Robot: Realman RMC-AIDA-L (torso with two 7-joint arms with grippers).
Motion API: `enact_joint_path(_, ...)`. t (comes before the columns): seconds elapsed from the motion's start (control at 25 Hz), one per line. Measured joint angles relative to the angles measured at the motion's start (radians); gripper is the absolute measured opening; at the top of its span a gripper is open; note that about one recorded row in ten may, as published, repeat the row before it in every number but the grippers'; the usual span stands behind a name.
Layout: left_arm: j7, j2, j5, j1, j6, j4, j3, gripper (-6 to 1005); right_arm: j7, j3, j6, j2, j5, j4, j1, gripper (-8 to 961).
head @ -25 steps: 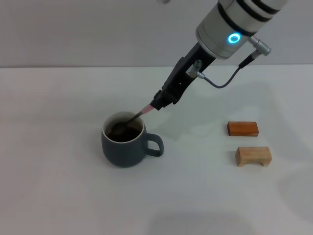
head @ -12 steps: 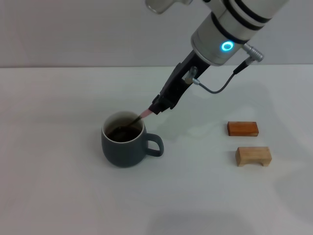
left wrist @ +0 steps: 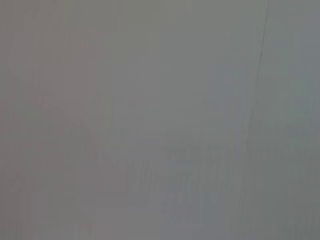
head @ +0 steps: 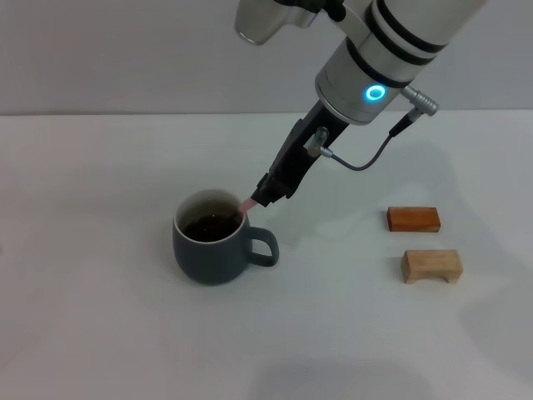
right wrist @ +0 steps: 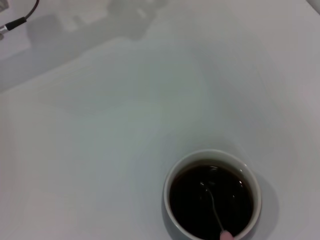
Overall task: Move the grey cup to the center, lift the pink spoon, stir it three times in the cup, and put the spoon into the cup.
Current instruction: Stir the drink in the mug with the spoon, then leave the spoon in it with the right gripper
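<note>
Right gripper (head: 263,194) closed on the pink spoon (head: 247,203), its bowl down in the grey cup (head: 212,242) of dark liquid.

The grey cup (head: 212,240) stands on the table (head: 100,333), left of centre, its handle pointing right. The pink spoon (head: 246,203) slants into it over the right rim, held at its upper end by the right gripper (head: 265,193), which reaches down from behind and to the right. 2 wooden blocks (head: 414,218) lie close together on the right, 1 behind the other (head: 431,266).
</note>
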Motion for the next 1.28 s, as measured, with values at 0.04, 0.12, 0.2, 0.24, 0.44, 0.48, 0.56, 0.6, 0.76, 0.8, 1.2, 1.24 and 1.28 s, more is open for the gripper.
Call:
enact_joint_path(0.04,0.0,0.0,0.0,0.0,0.0,0.0,0.0,17,0.0,-0.003,-0.003,0.0,0.0,-0.005,0.001,122)
enact_joint_path(0.12,0.001,-0.001,0.0,0.001,0.001,-0.001,0.0,17,0.0,-0.004,-0.004,0.001,0.0,-0.008,0.002,122)
enact_joint_path(0.2,0.002,-0.001,0.0,0.001,0.001,-0.001,0.0,17,0.0,-0.005,-0.006,0.005,0.0,-0.013,0.004,122)
enact_joint_path(0.24,0.002,-0.001,-0.001,0.002,0.001,-0.001,0.0,17,0.0,-0.006,-0.008,0.008,0.0,-0.013,0.006,122)
enact_joint_path(0.44,0.011,-0.002,-0.003,-0.001,0.004,-0.002,0.0,17,0.0,-0.008,-0.026,0.021,0.001,-0.027,0.018,122)
enact_joint_path(0.48,0.011,-0.002,-0.003,-0.002,0.005,-0.002,0.0,17,0.0,-0.009,-0.035,0.023,0.001,-0.028,0.021,123)
enact_joint_path(0.56,0.011,-0.002,-0.003,-0.002,0.007,-0.002,0.0,17,0.0,-0.013,-0.055,0.024,0.002,-0.033,0.027,123)
enact_joint_path(0.6,0.011,-0.002,-0.003,-0.002,0.007,-0.002,0.0,17,0.0,-0.016,-0.066,0.024,0.002,-0.039,0.032,123)
enact_joint_path(0.76,0.012,-0.002,-0.003,0.0,0.024,-0.005,0.0,18,0.0,-0.032,-0.107,0.024,-0.002,-0.064,0.052,123)
enact_joint_path(0.8,0.012,-0.002,-0.003,0.0,0.024,-0.005,0.0,18,0.0,-0.034,-0.111,0.024,-0.006,-0.067,0.056,122)
enact_joint_path(1.2,0.012,-0.002,-0.008,0.001,0.036,-0.012,0.0,18,0.02,-0.03,-0.069,0.021,-0.019,-0.068,0.058,122)
enact_joint_path(1.24,0.012,-0.002,-0.008,0.001,0.036,-0.012,0.0,18,0.022,-0.028,-0.062,0.022,-0.019,-0.067,0.057,122)
enact_joint_path(1.28,0.012,-0.002,-0.008,0.001,0.036,-0.012,-0.002,18,0.024,-0.026,-0.053,0.022,-0.018,-0.067,0.056,123)
